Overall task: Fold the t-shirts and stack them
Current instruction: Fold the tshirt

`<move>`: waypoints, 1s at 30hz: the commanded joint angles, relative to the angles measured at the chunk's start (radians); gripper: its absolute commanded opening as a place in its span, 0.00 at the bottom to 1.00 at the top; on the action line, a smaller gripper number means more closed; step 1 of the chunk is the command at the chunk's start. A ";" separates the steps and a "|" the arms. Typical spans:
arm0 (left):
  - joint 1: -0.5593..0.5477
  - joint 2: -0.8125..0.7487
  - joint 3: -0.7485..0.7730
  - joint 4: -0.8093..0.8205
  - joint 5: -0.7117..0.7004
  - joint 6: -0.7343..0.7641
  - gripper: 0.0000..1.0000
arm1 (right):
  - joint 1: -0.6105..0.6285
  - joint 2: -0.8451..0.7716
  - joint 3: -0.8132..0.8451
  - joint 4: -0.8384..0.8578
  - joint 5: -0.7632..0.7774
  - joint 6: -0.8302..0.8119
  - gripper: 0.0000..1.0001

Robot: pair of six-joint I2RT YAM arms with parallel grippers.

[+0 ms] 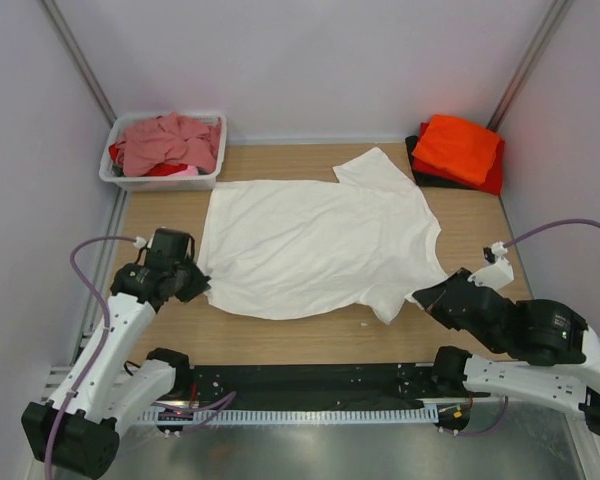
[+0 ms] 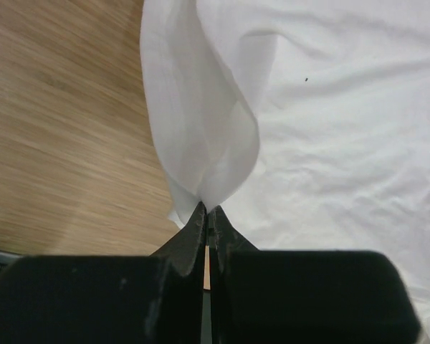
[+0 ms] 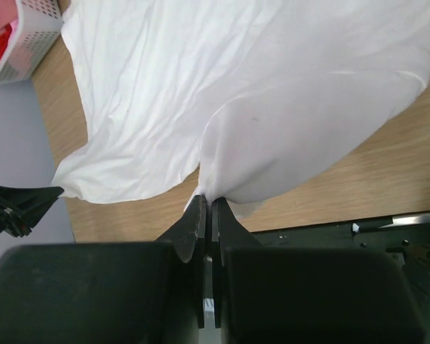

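Observation:
A large white t-shirt [image 1: 315, 240] lies spread on the wooden table. My left gripper [image 1: 202, 282] is shut on its near left corner; the left wrist view shows the cloth [image 2: 201, 136] pinched at the tips and lifted into a fold. My right gripper [image 1: 420, 298] is shut on the near right sleeve, with the cloth [image 3: 272, 143] bunched at the tips in the right wrist view. A folded orange shirt [image 1: 458, 148] tops a stack with red [image 1: 494, 176] and black [image 1: 425, 172] ones at the back right. Dusty-pink shirts [image 1: 170, 140] fill the tub.
A white plastic tub [image 1: 160, 180] stands at the back left and shows in the right wrist view [image 3: 36, 21]. The black base rail [image 1: 310, 385] runs along the near edge. Grey walls close in on the left, right and back.

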 commanded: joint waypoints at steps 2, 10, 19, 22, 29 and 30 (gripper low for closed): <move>0.000 0.001 0.044 -0.096 0.036 0.041 0.00 | 0.004 0.019 0.063 -0.159 0.128 0.001 0.01; 0.010 0.140 0.113 -0.074 0.046 0.148 0.00 | 0.006 0.130 0.082 -0.118 0.154 -0.124 0.08; 0.010 0.230 0.168 -0.088 0.054 0.182 0.00 | -0.078 0.453 0.149 0.060 0.062 -0.528 0.01; 0.010 0.223 0.162 -0.100 0.062 0.191 0.00 | -0.344 0.485 0.076 0.270 -0.166 -0.749 0.01; 0.011 0.177 0.142 -0.126 0.065 0.216 0.00 | -0.554 0.361 0.057 0.248 -0.171 -0.803 0.01; 0.010 0.182 0.139 -0.120 0.069 0.220 0.00 | -0.563 0.359 0.068 0.237 -0.170 -0.807 0.01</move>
